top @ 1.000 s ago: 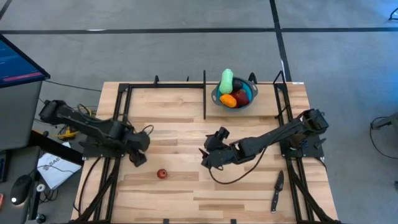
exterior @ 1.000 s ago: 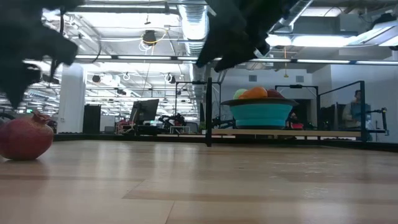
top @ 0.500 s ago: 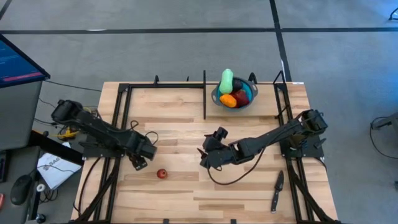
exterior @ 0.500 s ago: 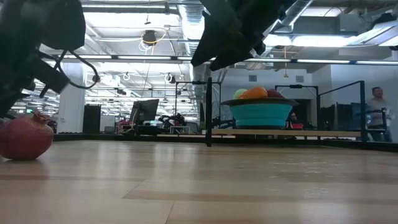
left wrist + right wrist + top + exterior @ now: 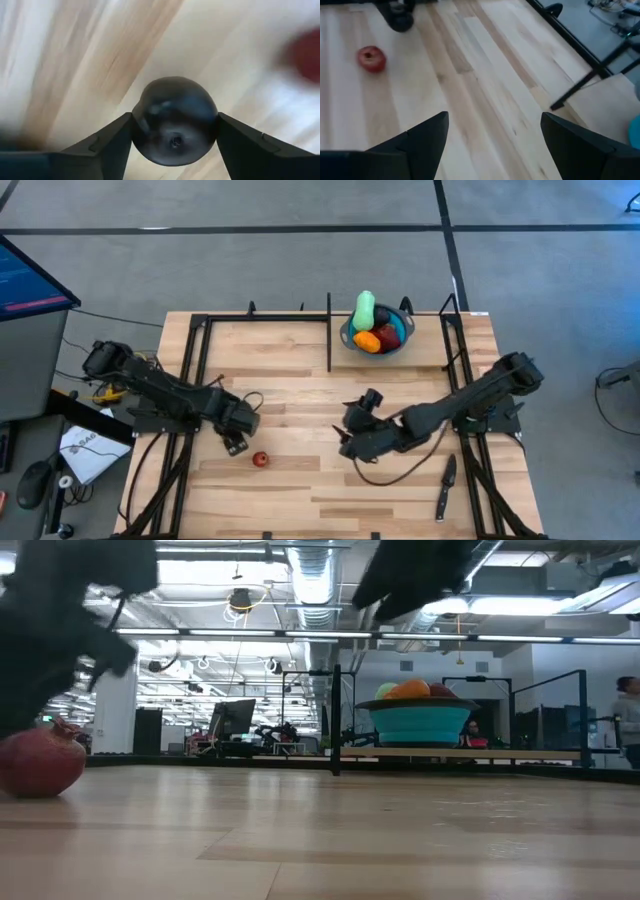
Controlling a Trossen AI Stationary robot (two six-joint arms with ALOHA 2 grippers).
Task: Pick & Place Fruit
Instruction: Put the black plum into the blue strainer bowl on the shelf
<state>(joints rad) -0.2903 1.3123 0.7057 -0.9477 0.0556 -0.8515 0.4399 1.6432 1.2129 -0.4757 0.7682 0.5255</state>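
Note:
A dark purple round fruit (image 5: 175,120) sits between the fingers of my left gripper (image 5: 175,118), at the table's left middle (image 5: 235,444). The gripper points down and is shut on it. A small red fruit (image 5: 260,460) lies on the wood just to its near right, also seen in the low view (image 5: 40,762) and the right wrist view (image 5: 371,58). My right gripper (image 5: 348,444) hangs open above the table's middle with nothing between its fingers (image 5: 492,145). The blue bowl (image 5: 400,340) at the far edge holds pale green, orange and red fruit. My left gripper pinches the dark purple fruit between its two fingers, one on each opposite side (image 5: 140,125). The fingers come from above, pointing down. I cannot tell whether the fruit rests on the tabletop or hangs just clear of it.
A black knife (image 5: 445,486) lies near the table's near right corner. Black frame rails (image 5: 329,330) stand along the sides and at the far middle. Bare wood lies between the two grippers. A person (image 5: 628,725) stands in the room far behind.
My left gripper has gone down onto the dark purple fruit. My right gripper has drawn back toward the table's right and near edge and risen a little, still open.

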